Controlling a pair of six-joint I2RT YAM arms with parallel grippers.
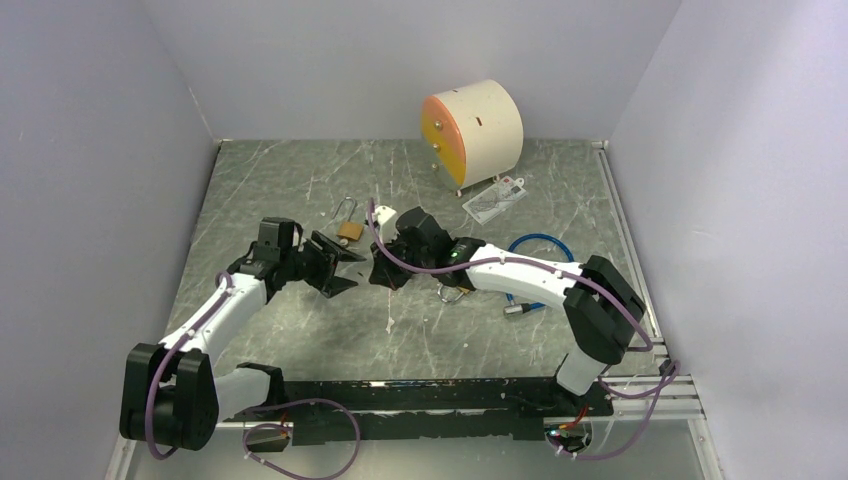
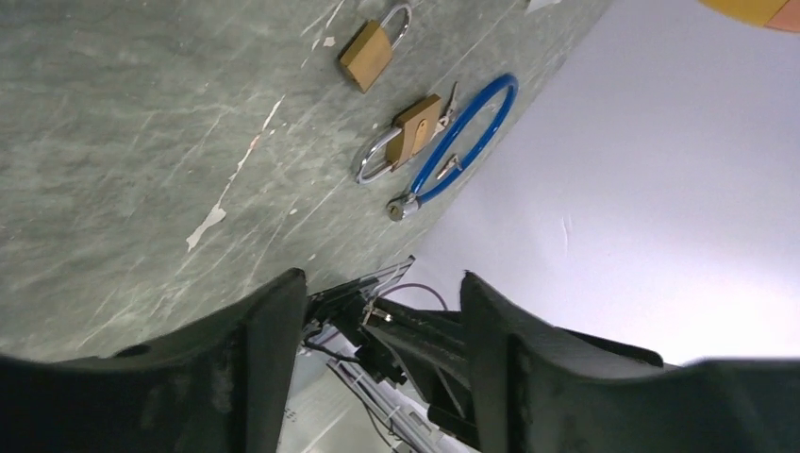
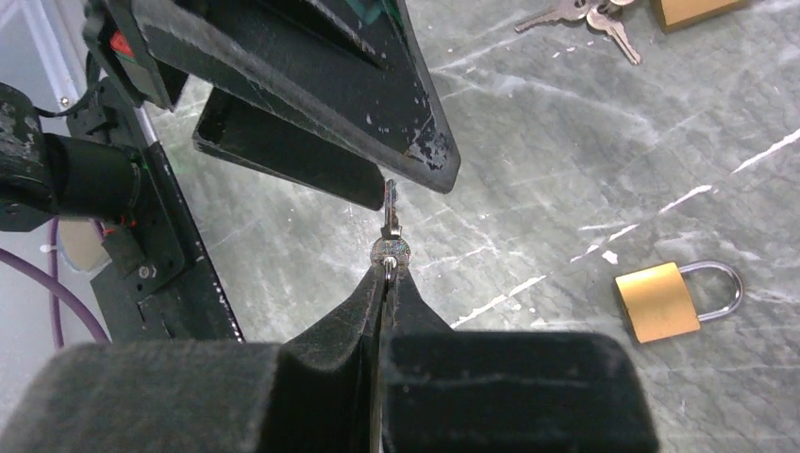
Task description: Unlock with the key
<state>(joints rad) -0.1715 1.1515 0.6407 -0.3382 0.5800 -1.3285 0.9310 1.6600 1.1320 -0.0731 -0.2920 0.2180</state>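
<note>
Grey marbled tabletop [image 3: 566,142] under a small silver key [image 3: 389,231] (bow pinched) in the right pincer [image 3: 389,274]; left pincer [image 2: 382,283] spread

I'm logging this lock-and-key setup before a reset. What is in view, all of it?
padlocks: three, brass; one on the table just beyond the grippers, another beside the cable lock, the third under the right gripper
held key: one, silver, pinched in the right gripper
spare keys: small bunch, silver, beside the second padlock
cable lock: one, blue, right side of the table
drum: one, cream with an orange face, at the back
card: one, white, in front of the drum
table: one, grey marbled
left gripper: black, open, empty
right gripper: black, shut on the held key
</note>
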